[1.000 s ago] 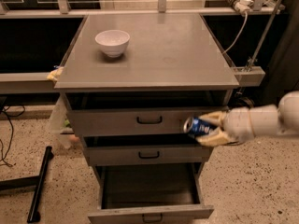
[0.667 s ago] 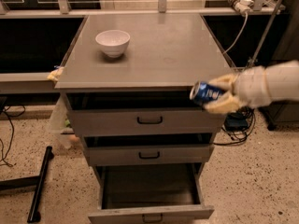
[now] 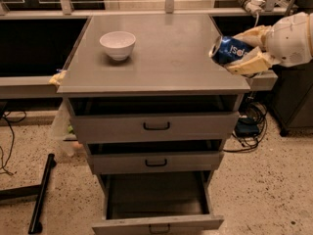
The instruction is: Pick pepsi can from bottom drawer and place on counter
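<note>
My gripper (image 3: 247, 50) comes in from the right, above the right edge of the counter (image 3: 166, 58). Its pale fingers (image 3: 249, 65) are shut on the pepsi can (image 3: 228, 49), a dark blue can with white lettering. The can lies on its side with its silver end pointing left, held well above the counter's right edge. The bottom drawer (image 3: 156, 223) is pulled out at the foot of the cabinet, and its dark inside shows nothing in it.
A white bowl (image 3: 118, 44) stands on the counter's back left. Two shallower drawers (image 3: 156, 126) above are slightly open. A dark bar (image 3: 41, 192) lies on the floor at the left. Cables (image 3: 249, 126) lie at the right.
My gripper has lifted the can from in front of the top drawers up, to well above the counter's right edge.
</note>
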Robot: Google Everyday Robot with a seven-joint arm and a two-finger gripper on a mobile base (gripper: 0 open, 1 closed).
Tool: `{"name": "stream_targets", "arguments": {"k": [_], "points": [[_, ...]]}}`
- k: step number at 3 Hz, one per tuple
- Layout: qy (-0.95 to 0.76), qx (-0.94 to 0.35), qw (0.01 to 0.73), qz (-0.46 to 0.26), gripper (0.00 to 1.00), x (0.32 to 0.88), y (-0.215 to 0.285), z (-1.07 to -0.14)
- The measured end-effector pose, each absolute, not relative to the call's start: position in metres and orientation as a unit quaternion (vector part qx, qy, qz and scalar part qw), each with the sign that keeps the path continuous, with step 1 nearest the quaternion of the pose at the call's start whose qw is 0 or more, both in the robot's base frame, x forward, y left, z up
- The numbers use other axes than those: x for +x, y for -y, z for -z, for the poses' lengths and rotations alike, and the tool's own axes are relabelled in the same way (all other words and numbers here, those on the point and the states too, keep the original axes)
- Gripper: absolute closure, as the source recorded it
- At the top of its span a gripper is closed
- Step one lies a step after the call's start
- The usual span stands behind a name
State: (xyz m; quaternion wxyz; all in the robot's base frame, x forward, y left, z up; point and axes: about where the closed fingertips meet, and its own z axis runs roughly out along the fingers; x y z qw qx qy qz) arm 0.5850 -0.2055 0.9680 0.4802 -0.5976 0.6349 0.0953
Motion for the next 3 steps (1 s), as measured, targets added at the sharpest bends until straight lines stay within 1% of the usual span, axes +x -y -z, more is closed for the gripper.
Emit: {"name": "stream_targets", "arguments": {"k": [1,2,3], "points": [[-0.64,-0.594,0.479,-0.092,1.0,0.595,0.198,-0.964],[-0.642,-0.59,0.476,-0.113,1.0,0.625,0.18,-0.956],[-0.636,-0.594,0.47,-0.146,1.0,0.667,0.148,-0.939]]}}
